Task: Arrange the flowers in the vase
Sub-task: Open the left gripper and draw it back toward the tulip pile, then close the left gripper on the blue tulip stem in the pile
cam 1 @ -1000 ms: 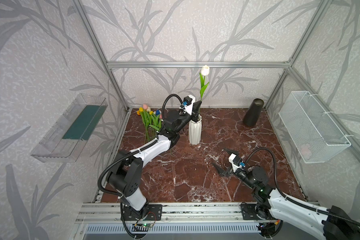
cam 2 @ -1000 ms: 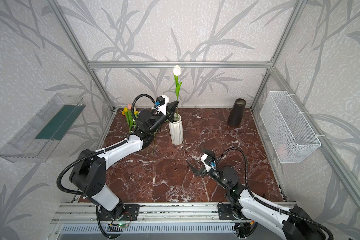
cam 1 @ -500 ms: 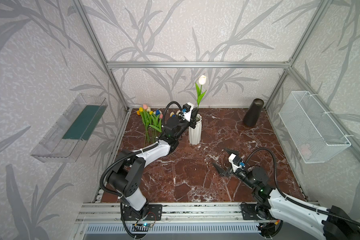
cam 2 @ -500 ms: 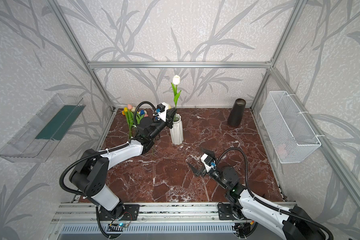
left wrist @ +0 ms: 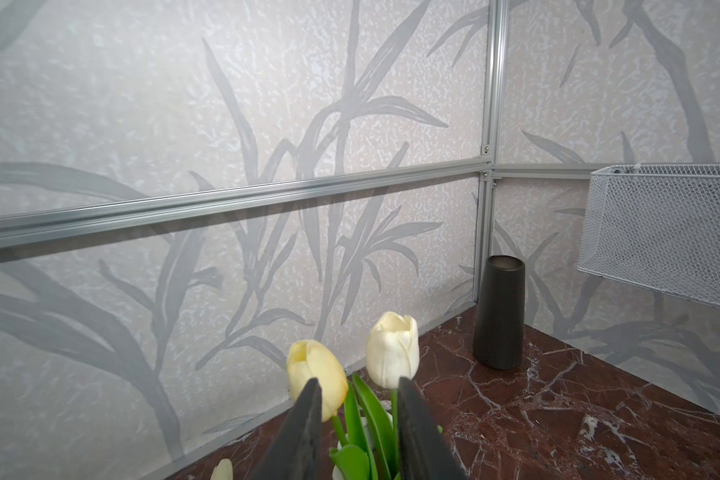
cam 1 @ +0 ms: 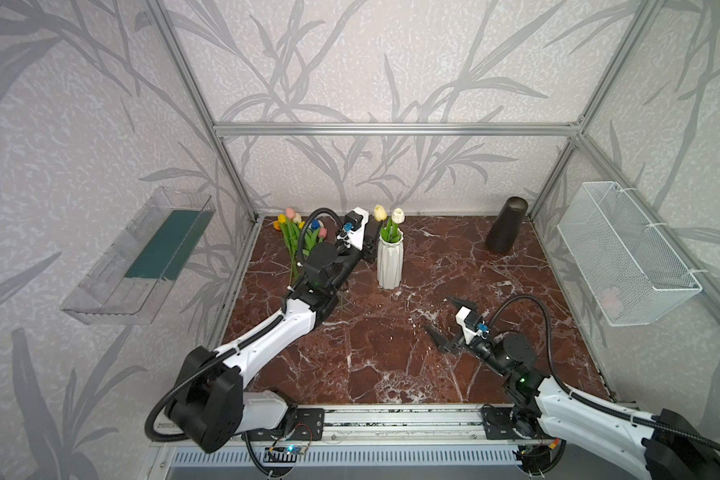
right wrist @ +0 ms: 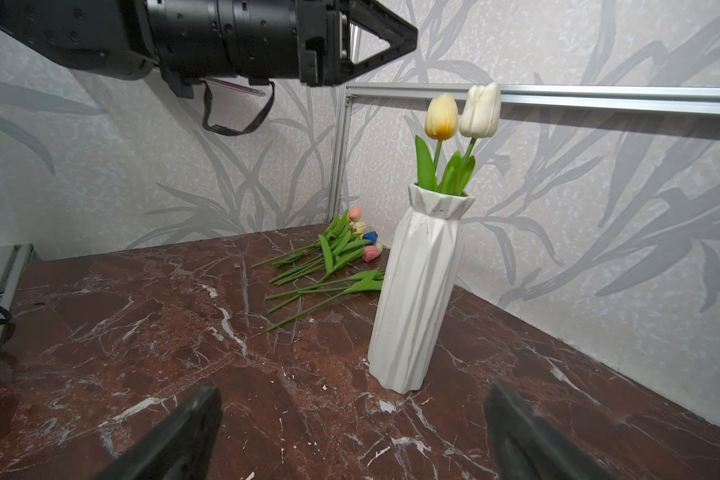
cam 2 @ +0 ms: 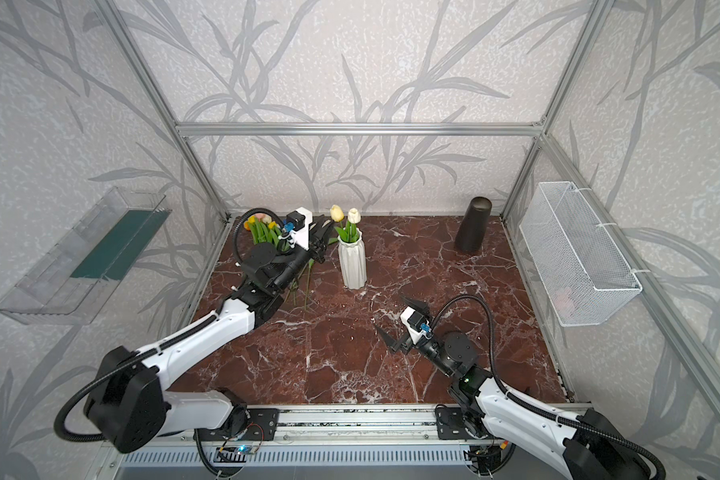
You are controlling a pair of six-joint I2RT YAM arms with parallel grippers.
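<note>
White artificial tulip now lowered into ribbed white ceramic vase. Left gripper jaws narrowly parted, clear of its leaves. Right gripper wide, empty.

- White faceted vase stands upright, a yellow tulip and white tulip rising from its mouth.
- Loose tulips lie heaped beside it, heads pink, blue, cream.
</note>
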